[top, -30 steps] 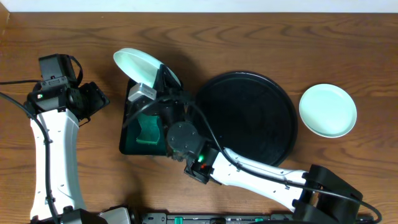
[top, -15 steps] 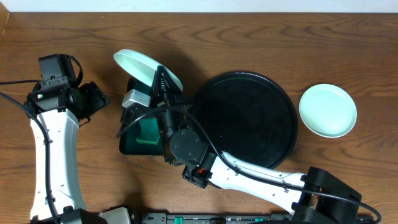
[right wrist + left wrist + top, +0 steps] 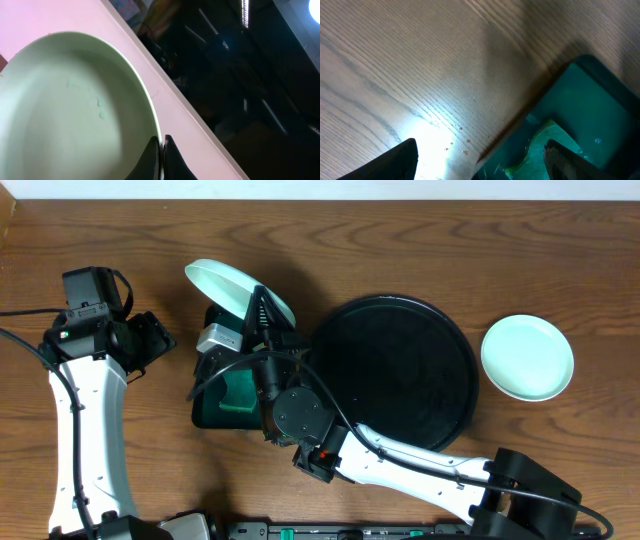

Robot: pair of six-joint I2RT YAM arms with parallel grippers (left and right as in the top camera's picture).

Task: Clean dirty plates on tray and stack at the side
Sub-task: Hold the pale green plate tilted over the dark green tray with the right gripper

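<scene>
My right gripper (image 3: pixel 262 302) is clamped shut on the rim of a pale green plate (image 3: pixel 232 285) and holds it steeply tilted above the far end of the small green tray (image 3: pixel 212 410). The wrist camera shows a few faint specks in the plate's hollow, perhaps droplets or smear; I cannot say which. A green sponge (image 3: pixel 238 392) lies in the green tray below. The round black tray (image 3: pixel 395 370) sits just to the right of it on the wooden table (image 3: pixel 420 240). A second plate (image 3: pixel 527 357) rests flat on the wood beyond the black tray's right rim, near it but apart. My left gripper (image 3: pixel 150 340) hangs with jaws spread wide and nothing between them, over bare wood just left of the green tray.
</scene>
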